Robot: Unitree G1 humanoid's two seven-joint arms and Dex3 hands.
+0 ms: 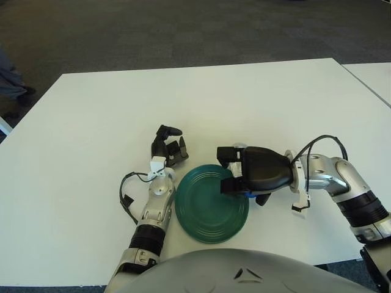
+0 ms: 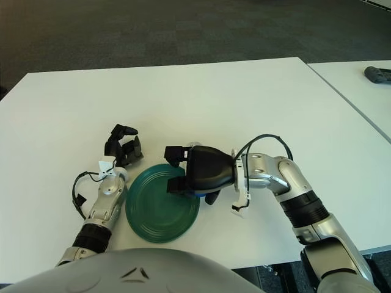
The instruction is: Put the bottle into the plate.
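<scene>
A dark green plate [image 1: 204, 210] lies on the white table [image 1: 91, 122] near its front edge. My right hand [image 1: 230, 170] hovers over the plate's right rim, fingers curled around the bottle. A blue sliver of the bottle [image 1: 248, 195] peeks out under the palm; clear parts of it show between the fingers and past the far side of the black hand. My left hand [image 1: 167, 146] shows just beyond the plate's upper left edge, fingers curled and holding nothing.
A second white table [image 2: 360, 91] stands to the right across a narrow gap, with a dark object [image 2: 377, 74] on it. A loose black cable [image 1: 125, 196] loops beside my left forearm. Dark carpet lies beyond the table's far edge.
</scene>
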